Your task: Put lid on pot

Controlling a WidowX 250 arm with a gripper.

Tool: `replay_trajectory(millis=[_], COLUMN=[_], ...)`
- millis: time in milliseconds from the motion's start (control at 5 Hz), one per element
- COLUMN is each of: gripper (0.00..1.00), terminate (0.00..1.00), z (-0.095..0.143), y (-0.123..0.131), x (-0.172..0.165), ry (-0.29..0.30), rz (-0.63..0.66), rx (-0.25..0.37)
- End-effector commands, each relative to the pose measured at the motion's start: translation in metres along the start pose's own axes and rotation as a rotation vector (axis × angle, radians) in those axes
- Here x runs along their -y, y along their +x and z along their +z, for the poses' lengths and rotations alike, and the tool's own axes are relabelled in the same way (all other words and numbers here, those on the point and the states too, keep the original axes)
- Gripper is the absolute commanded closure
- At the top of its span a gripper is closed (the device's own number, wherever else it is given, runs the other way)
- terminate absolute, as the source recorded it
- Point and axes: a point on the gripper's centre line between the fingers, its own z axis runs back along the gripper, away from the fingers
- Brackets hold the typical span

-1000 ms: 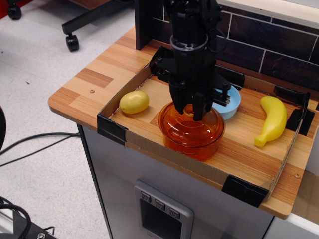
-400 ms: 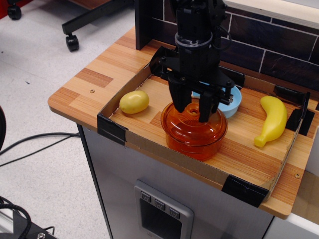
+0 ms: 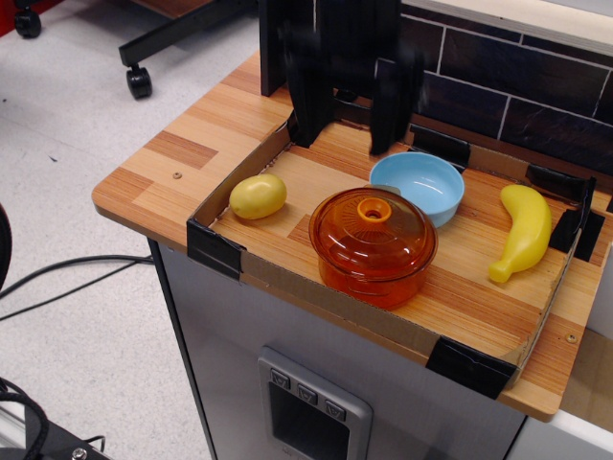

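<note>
The orange domed lid with its ring knob sits on the orange translucent pot, closing it, near the front middle of the cardboard-walled tray. My gripper is open and empty, blurred, raised well above and behind the pot, with its two black fingers spread wide. Nothing is between the fingers.
A light blue bowl stands just behind the pot on the right. A yellow lemon-like fruit lies left of the pot. A yellow banana lies at the right. The low tray wall has black taped corners. A dark tiled wall stands behind.
My gripper has let go of the lid's knob, opened wide and risen up and back. The lid stays on the pot. The blue bowl now shows in full.
</note>
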Motion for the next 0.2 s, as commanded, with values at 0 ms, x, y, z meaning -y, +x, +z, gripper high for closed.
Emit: replay_trajectory(millis=[0], gripper=[0.0], terminate=[1.0], z=[0.054], y=[0.0279], x=[-0.023], ry=[0.006], rz=[0.051], rx=[0.092])
